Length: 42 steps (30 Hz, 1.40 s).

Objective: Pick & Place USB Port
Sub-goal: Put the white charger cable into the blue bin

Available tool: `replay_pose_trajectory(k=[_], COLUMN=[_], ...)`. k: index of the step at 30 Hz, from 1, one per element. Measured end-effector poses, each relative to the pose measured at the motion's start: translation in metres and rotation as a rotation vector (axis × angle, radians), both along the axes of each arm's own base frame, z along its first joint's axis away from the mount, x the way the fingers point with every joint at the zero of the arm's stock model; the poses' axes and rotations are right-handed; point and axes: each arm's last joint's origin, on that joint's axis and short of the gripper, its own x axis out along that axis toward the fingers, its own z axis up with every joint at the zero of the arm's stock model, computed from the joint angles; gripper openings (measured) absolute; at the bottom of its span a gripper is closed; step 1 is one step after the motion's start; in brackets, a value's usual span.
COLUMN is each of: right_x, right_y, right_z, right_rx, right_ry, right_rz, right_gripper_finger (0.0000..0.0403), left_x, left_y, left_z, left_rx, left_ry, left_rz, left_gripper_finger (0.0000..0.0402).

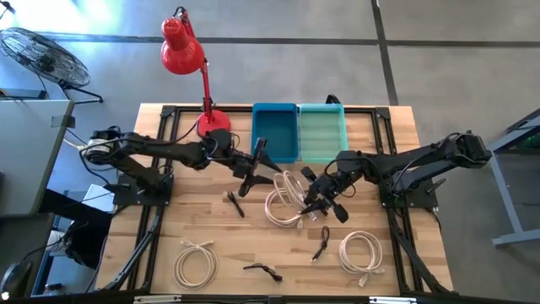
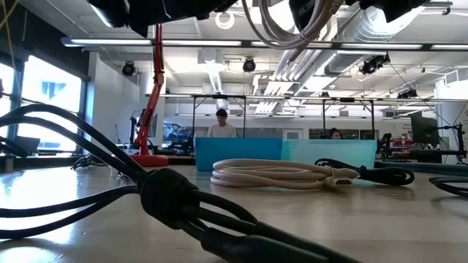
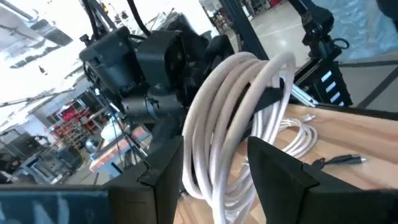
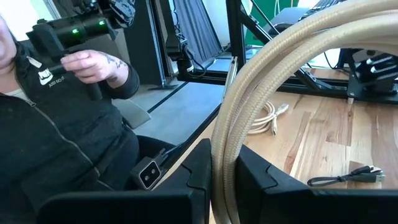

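A cream coiled USB cable (image 1: pixel 291 181) is lifted above the table's middle, and both grippers are on it. In the low view its loops (image 2: pixel 289 25) hang down from the top edge. My left gripper (image 1: pixel 268 169) reaches in from the left. In its wrist view the coil (image 3: pixel 224 137) fills the gap between its fingers (image 3: pixel 217 180). My right gripper (image 1: pixel 314 196) comes from the right and is shut on the coil (image 4: pixel 225 171). A blue bin (image 1: pixel 275 131) and a teal bin (image 1: pixel 321 131) stand side by side at the far edge. My left gripper has several strands of the coil (image 3: pixel 214 168) between its two fingers (image 3: pixel 273 174), which lie across the loops. The coil is lifted clear of the table. My right gripper pinches several strands of the coil's loop (image 4: pixel 224 146) between its fingers (image 4: pixel 255 171), also across the strands. The loop arches up and away from them, clear of the table.
Another cream coil (image 2: pixel 281 175) lies on the table under the held one, and two more (image 1: pixel 196 262) (image 1: pixel 363 253) lie near the front. Short black cables (image 1: pixel 234 204) (image 1: pixel 263 270) (image 1: pixel 321 243) are scattered about. A red lamp (image 1: pixel 190 59) stands at the far left. A person (image 4: pixel 56 112) is beyond the table.
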Motion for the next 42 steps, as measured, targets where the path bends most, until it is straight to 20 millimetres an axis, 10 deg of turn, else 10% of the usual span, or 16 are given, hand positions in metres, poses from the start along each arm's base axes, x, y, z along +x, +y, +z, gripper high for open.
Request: replay_pose_trajectory(k=[15,23,31,42], right_x=[0.006,0.006,0.006,-0.035], right_y=[0.001,0.001,0.0,-0.024], right_z=[-0.008,-0.007,-0.004,0.014], right_rx=[0.02,0.02,0.039,-0.083], right_ry=[0.045,0.033,0.026,0.127], right_rz=[0.004,0.0,-0.039,-0.365], right_gripper_finger=[0.0031,0.0062,0.0138,0.0141], left_x=[0.037,0.037,0.037,0.019], left_y=[-0.003,-0.003,-0.002,0.001], left_z=[0.006,0.004,-0.001,0.009], left_rx=[-0.041,-0.036,-0.066,-0.03], left_ry=[0.082,0.099,0.168,0.271], left_rz=[-0.186,-0.188,-0.135,0.146], left_gripper_finger=[0.017,0.0023,0.001,0.001])
